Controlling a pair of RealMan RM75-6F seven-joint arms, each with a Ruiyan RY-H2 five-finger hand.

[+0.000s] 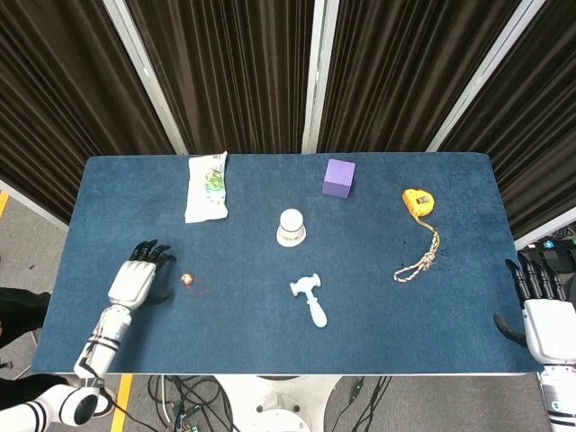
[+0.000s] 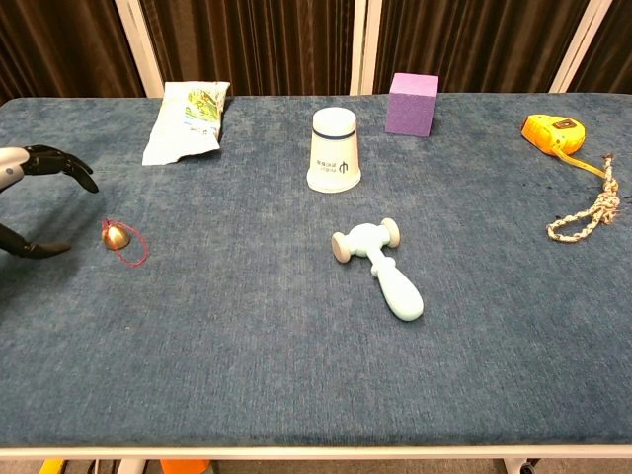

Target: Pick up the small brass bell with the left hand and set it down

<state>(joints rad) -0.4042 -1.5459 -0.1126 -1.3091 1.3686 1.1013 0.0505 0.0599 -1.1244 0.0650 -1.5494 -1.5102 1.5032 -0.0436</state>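
Observation:
The small brass bell (image 1: 187, 280) (image 2: 117, 235) lies on the blue table with a red cord looped beside it, left of the middle. My left hand (image 1: 138, 276) (image 2: 32, 197) hovers just left of it, fingers and thumb spread apart, holding nothing and a short gap from the bell. In the head view my right hand (image 1: 540, 306) stays past the table's right front corner, fingers extended, empty; the chest view does not show it.
A white snack bag (image 1: 206, 185) lies at the back left. A white cup (image 1: 291, 227), a purple cube (image 1: 338, 176) and a pale blue toy hammer (image 1: 310, 298) sit mid-table. A yellow tape measure (image 1: 417, 201) and a knotted rope (image 1: 419, 261) are at the right.

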